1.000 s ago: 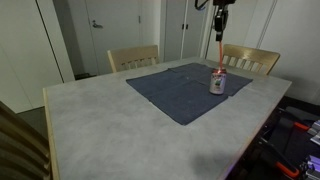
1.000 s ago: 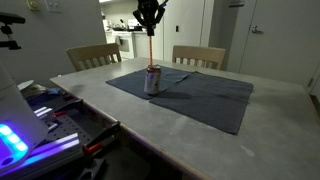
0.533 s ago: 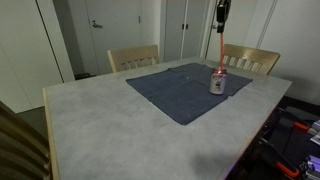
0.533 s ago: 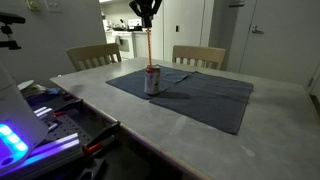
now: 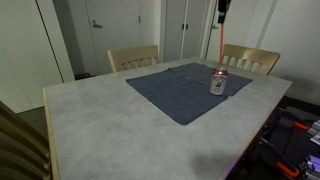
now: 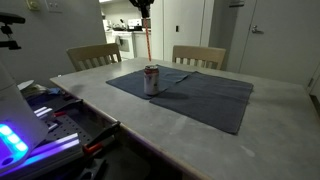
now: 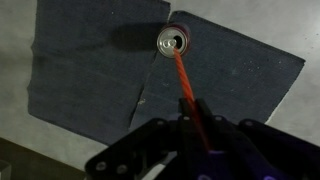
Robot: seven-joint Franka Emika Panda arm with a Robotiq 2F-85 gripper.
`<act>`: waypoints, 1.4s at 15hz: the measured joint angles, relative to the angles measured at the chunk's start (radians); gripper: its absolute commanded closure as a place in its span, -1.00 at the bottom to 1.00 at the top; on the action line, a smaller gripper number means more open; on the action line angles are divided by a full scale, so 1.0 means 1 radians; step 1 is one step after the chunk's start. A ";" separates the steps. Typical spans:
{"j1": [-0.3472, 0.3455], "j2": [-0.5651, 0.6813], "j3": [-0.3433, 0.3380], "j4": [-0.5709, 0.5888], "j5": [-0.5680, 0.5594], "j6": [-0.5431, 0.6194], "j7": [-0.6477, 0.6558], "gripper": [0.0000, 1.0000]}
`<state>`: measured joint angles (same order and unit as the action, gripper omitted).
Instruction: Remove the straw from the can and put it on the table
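Observation:
The red and white can (image 5: pixel 217 82) (image 6: pixel 152 80) stands upright on a dark blue cloth mat (image 5: pixel 180 90) (image 6: pixel 210 95) on the light grey table (image 5: pixel 110 120) (image 6: pixel 200 140). My gripper (image 5: pixel 221 16) (image 6: pixel 146 10) is high above the can, at the top edge of both exterior views. It is shut on the top of the red straw (image 5: pixel 218 45) (image 6: pixel 148 38), which hangs straight down. The straw's lower end is right at or just above the can's top. In the wrist view the straw (image 7: pixel 183 80) runs from the gripper (image 7: pixel 190 125) toward the can's opening (image 7: pixel 172 41).
Two wooden chairs (image 5: pixel 133 57) (image 5: pixel 250 60) stand behind the table's far side. Equipment with a blue light (image 6: pixel 20 135) sits beside the table, and more clutter (image 5: pixel 295 140) lies past one edge. Bare tabletop surrounds the mat.
My gripper has risen straight up with the straw, drawing it up out of the can. The can has stayed in place.

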<state>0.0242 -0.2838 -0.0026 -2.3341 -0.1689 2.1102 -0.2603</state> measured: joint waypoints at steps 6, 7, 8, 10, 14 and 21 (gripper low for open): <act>0.053 -0.036 0.006 -0.003 0.080 0.005 -0.002 0.95; 0.070 -0.036 0.011 -0.006 0.103 0.007 -0.002 0.95; 0.087 -0.036 0.018 -0.010 0.126 0.010 -0.003 0.95; 0.120 -0.030 0.034 -0.020 0.161 0.020 -0.005 0.95; 0.165 0.005 0.069 -0.050 0.183 0.076 -0.008 0.95; 0.170 0.182 0.102 -0.058 0.178 0.089 -0.008 0.95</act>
<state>0.1939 -0.1016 0.0995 -2.3918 0.0094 2.1996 -0.2678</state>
